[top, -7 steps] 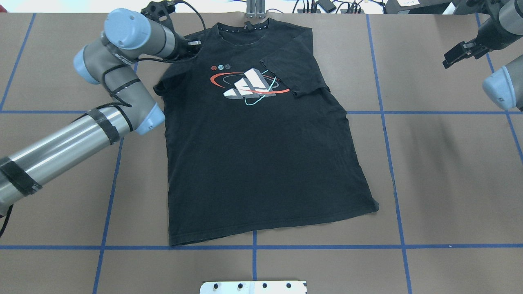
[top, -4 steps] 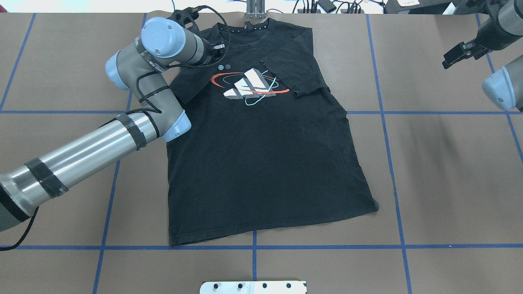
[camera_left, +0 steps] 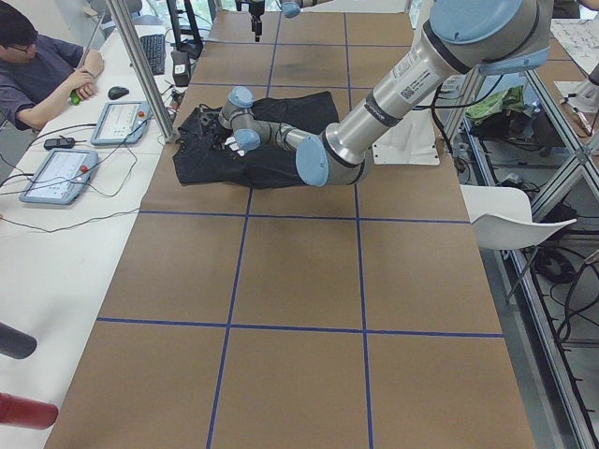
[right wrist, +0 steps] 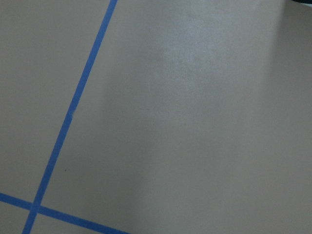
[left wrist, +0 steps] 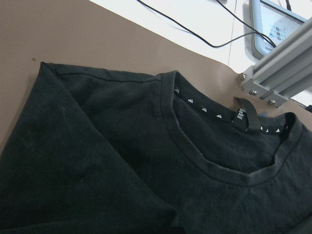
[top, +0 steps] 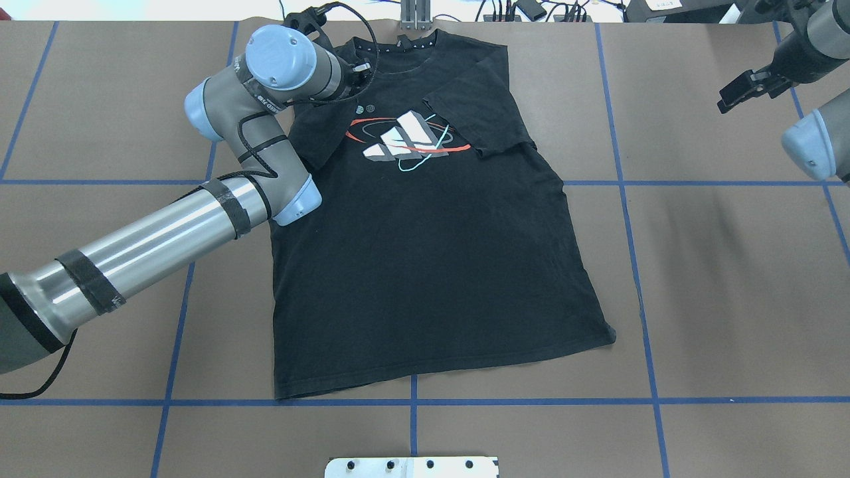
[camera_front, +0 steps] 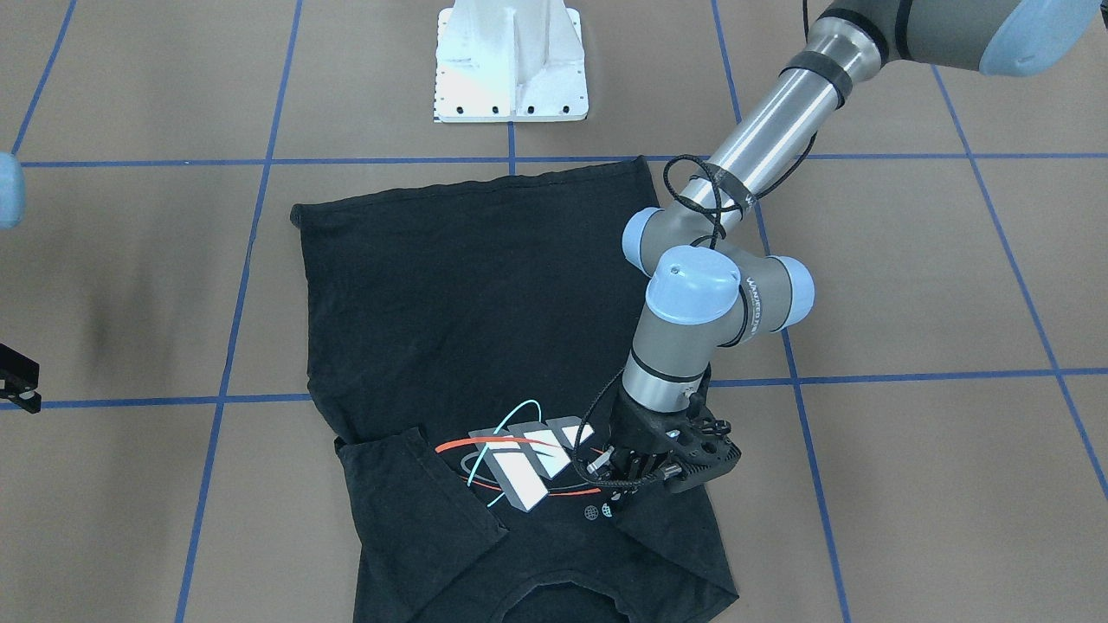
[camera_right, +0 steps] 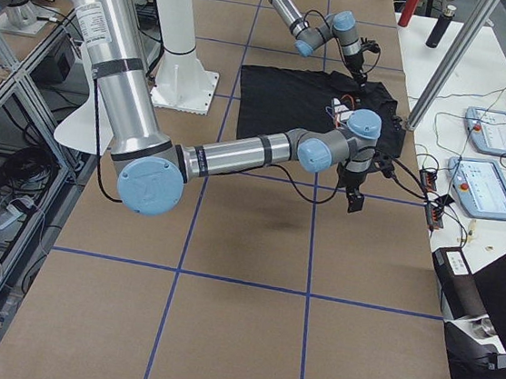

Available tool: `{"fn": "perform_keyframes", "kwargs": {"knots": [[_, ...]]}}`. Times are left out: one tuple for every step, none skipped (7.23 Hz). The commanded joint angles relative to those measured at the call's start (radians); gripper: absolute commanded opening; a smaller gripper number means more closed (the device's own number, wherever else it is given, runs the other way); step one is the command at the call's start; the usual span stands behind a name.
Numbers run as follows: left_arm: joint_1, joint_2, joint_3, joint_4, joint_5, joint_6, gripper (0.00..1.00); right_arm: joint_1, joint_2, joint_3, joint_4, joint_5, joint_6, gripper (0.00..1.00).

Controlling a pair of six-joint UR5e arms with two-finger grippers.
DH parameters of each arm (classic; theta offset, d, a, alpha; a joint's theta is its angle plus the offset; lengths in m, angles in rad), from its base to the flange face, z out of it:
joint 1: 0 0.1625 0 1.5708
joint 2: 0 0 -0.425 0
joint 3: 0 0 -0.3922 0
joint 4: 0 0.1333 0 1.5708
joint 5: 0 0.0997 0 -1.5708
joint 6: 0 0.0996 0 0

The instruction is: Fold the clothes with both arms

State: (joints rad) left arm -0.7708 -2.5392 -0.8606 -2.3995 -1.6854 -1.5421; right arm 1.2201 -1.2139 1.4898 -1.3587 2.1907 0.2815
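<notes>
Moved: left arm now further in over the chest than a second ago, sleeve (camera_front: 660,529) dragged along.
Front-facing: left gripper (camera_front: 616,497) clenched on the sleeve edge of the T-shirt (camera_front: 450,303), just beside the graphic (camera_front: 519,472).
Overhead: T-shirt flat on the table (top: 730,279); right gripper (top: 736,95) well apart, grip cannot tell.
Left wrist: collar (left wrist: 195,146) only.
Risk: crooked, bunched fold if dragged too far; slip from a thin pinch.

I have the black short-sleeved T-shirt (top: 425,265) flat on the brown paper-covered table (top: 730,299), collar at the far edge, hem toward the white bolted base pedestal (camera_front: 511,65). Both sleeves lie folded in over the chest. The black left gripper (camera_front: 616,495) is at the left sleeve's tip. The black right gripper (top: 734,98) is well apart, over the far right of the table.
</notes>
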Motion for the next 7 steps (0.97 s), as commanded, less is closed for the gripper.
{"fn": "perform_keyframes", "kwargs": {"knots": [[-0.001, -0.001, -0.008, -0.007, -0.003, 0.076, 0.99, -0.011, 0.008, 0.000, 0.001, 0.000, 0.022, 0.98], [-0.001, -0.001, -0.041, -0.006, -0.013, 0.112, 1.00, -0.014, 0.016, 0.001, 0.001, 0.000, 0.036, 0.99], [-0.002, 0.010, -0.102, 0.009, -0.051, 0.179, 1.00, -0.019, 0.019, 0.009, 0.006, 0.001, 0.091, 0.99], [-0.004, 0.040, -0.159, 0.057, -0.144, 0.244, 1.00, -0.034, 0.019, 0.026, 0.015, 0.003, 0.196, 0.99], [-0.002, 0.112, -0.270, 0.081, -0.161, 0.261, 1.00, -0.065, 0.008, 0.076, 0.013, 0.004, 0.285, 0.99], [-0.001, 0.199, -0.384, 0.082, -0.174, 0.272, 1.00, -0.092, -0.031, 0.134, 0.015, 0.003, 0.370, 0.99], [0.014, 0.279, -0.493, 0.083, -0.190, 0.272, 1.00, -0.140, -0.099, 0.230, 0.015, -0.003, 0.448, 0.99]]}}
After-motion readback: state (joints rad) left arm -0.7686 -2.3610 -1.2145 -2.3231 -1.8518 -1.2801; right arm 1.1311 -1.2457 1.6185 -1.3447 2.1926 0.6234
